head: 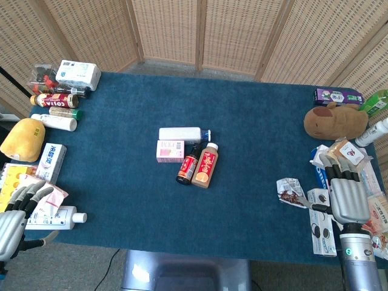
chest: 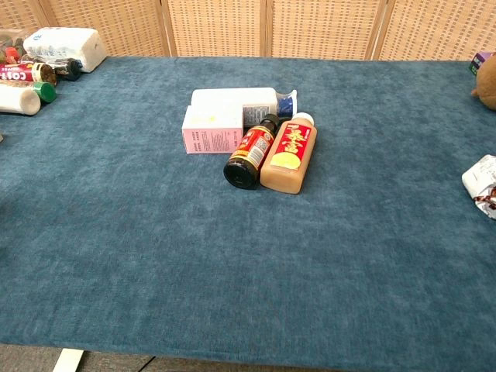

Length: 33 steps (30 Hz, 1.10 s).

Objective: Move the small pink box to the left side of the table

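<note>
The small pink box [head: 170,151] lies flat at the table's middle, also in the chest view [chest: 211,130]. A white bottle [head: 180,134] touches its far side and a dark sauce bottle [head: 187,163] lies against its right end. My left hand [head: 17,220] hovers at the table's front left corner, fingers spread, holding nothing. My right hand [head: 347,195] hangs at the front right edge over packets, fingers extended and empty. Both hands are far from the box and neither shows in the chest view.
A tan drink bottle [head: 205,165] lies beside the sauce bottle. Bottles, boxes and a yellow bag [head: 23,139] crowd the left edge. A plush capybara [head: 334,120], snack packets [head: 321,221] and a crumpled wrapper [head: 291,190] fill the right side.
</note>
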Available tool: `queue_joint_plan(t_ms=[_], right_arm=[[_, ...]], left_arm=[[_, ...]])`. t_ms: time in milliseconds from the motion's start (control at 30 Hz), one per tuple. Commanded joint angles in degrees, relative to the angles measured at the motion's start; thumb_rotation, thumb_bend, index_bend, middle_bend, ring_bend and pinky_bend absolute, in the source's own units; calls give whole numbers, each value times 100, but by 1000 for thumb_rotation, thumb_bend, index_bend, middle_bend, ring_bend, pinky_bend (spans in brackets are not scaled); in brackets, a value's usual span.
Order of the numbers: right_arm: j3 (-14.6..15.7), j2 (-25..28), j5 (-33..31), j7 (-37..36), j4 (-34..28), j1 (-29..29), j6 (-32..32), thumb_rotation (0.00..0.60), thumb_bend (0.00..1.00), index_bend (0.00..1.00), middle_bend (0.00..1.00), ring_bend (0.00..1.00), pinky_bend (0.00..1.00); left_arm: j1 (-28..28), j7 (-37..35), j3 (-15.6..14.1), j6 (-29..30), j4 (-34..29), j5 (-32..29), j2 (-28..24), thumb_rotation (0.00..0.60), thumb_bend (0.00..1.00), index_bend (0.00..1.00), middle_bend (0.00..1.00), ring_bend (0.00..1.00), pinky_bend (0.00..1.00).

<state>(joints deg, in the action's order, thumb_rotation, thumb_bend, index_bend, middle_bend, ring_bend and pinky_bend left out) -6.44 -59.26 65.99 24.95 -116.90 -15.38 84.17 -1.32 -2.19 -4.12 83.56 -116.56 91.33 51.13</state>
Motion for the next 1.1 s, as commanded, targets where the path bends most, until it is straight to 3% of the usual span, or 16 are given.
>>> queue_joint_plan(t_ms=[33,500,733,867,1100], right_arm=[[-5,3,3,-39,-20,24,-17,403,1,0,0,0,0],[19,52,95,-339,-42,195,-100,401,1,0,0,0,0],[22,85,134,-536,15,278,-136,402,1,0,0,0,0],[52,117,219,-714,36,396,-71,403,1,0,0,0,0],[65,313,390,-881,-54,582,99,401,2,0,0,0,0]], left_arm=[[-34,-27,6,-78,25,-60,13,600,234,153,36,0,0],[-380,52,124,-481,-94,-34,-150,600,234,136,29,0,0],[-1238,-301,483,-1602,42,-437,-271,600,233,52,11,0,0],[-1716,-91,734,-2138,166,-822,41,600,231,1,7,0,0],[-2602,200,1177,-3097,426,-1657,634,583,208,0,34,0,0]])
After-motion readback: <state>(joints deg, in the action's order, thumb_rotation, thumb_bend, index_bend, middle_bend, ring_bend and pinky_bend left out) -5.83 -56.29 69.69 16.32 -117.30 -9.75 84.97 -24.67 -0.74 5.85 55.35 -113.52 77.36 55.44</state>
